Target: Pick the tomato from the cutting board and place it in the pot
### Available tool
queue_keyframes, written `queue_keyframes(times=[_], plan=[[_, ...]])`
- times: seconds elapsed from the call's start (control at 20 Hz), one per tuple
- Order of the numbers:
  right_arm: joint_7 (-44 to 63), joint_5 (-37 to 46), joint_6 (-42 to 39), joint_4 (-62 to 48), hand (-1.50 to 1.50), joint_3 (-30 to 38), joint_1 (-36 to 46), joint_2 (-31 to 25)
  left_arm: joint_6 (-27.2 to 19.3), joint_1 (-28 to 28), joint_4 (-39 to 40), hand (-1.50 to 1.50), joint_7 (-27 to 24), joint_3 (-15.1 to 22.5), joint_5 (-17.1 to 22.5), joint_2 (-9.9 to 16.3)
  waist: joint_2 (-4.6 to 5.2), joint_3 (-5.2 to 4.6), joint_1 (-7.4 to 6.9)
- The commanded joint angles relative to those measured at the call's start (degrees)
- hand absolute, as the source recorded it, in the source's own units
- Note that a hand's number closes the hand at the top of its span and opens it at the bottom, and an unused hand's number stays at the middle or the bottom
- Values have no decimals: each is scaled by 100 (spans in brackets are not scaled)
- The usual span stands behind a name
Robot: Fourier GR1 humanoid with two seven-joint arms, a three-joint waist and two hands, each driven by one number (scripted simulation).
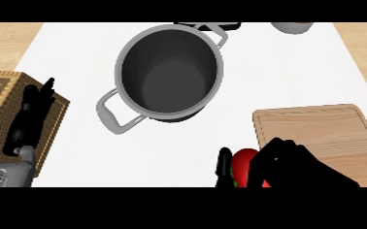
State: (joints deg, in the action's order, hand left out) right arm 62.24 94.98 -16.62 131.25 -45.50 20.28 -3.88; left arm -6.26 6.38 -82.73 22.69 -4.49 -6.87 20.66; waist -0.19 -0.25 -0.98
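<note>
Left of the cutting board (pixel 315 128), right hand (pixel 297 167) fingers curled round the tomato (pixel 243 167); left hand (pixel 32 114) fingers straight; pot (pixel 171 73) beyond.

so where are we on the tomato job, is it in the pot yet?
Not yet. Done: the tomato is off the cutting board, with the right hand curled round it near the view's lower edge. In hand: carrying it. Left: move it over the pot, which shows nothing inside, and release. The left hand rests open at the left edge.
</note>
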Motion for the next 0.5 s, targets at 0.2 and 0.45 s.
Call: queue_keyframes(times=[0.2,0.45], plan=[[1301,-1399,-367,-1161,150,997,1388,379,-82,59,-56,0,82,209,-151,-195,47,3,-150],[1411,-2347,81,-2370,150,1688,2294,383,80,37,-98,0,45,87,-1,-92,54,9,-259]])
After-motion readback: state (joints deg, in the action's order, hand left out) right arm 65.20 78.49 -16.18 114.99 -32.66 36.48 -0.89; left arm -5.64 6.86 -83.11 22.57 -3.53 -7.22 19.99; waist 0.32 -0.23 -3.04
